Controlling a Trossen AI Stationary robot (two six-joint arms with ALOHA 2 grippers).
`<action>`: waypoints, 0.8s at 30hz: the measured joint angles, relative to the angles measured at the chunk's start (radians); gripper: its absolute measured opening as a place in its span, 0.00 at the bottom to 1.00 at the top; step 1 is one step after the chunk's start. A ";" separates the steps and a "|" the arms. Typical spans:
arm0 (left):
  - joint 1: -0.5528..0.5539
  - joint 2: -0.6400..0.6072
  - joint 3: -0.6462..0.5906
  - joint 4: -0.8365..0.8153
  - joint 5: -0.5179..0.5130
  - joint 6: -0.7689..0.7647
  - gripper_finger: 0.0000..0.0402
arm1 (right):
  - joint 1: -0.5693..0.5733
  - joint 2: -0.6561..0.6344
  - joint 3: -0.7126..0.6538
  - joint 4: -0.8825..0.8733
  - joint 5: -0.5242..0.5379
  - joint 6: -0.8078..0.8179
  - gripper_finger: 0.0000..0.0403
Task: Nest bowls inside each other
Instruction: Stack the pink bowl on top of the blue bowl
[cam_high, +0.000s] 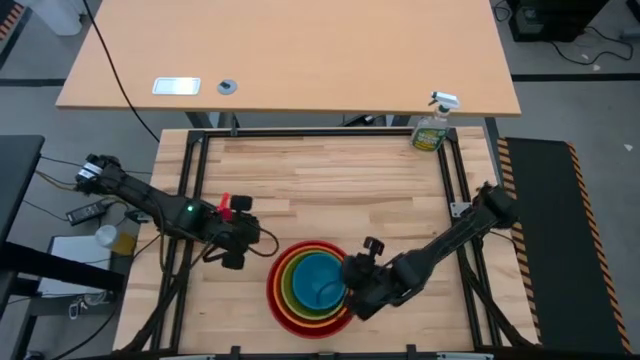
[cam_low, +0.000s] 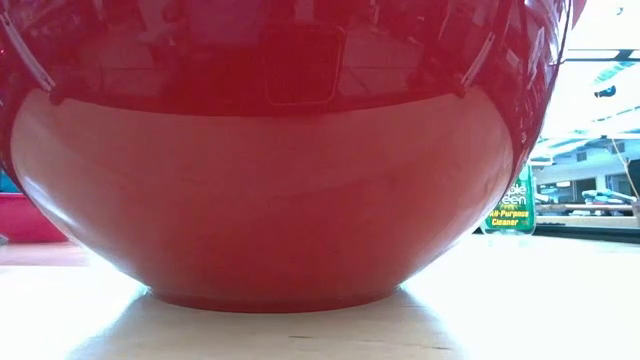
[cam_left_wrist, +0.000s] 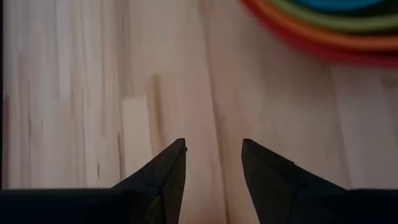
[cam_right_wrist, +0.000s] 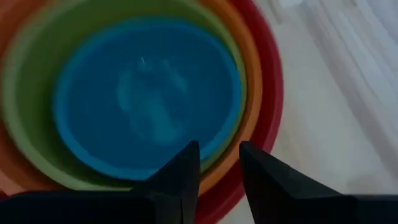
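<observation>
The bowls stand nested near the table's front edge. The red bowl (cam_high: 273, 292) is outermost and rests on its base on the wood, filling the low view (cam_low: 270, 180). Inside it sit the orange bowl (cam_right_wrist: 250, 93), the yellow-green bowl (cam_right_wrist: 37, 118) and the blue bowl (cam_high: 318, 283), innermost. My right gripper (cam_right_wrist: 219, 149) hovers open over the stack's right rim, nothing between its fingers. My left gripper (cam_left_wrist: 214, 148) is open over bare wood, left of the stack (cam_high: 236, 252). A dark pink shape (cam_low: 28, 218) shows behind the red bowl; what it is I cannot tell.
A green spray bottle (cam_high: 432, 125) stands at the table's far right corner and shows in the low view (cam_low: 512, 205). A black frame (cam_high: 190, 180) runs round the tabletop. Bare wood lies across the table's far half.
</observation>
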 joint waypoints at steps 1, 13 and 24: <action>-0.003 -0.005 0.000 -0.025 -0.001 -0.022 0.39 | 0.001 0.034 0.036 -0.044 -0.002 -0.008 0.30; -0.009 -0.006 0.000 -0.203 0.143 -0.157 0.39 | 0.001 0.277 0.318 -0.384 -0.051 -0.048 0.30; 0.037 0.004 -0.158 -0.214 0.151 -0.311 0.39 | 0.044 0.194 0.346 -0.429 0.071 0.034 0.30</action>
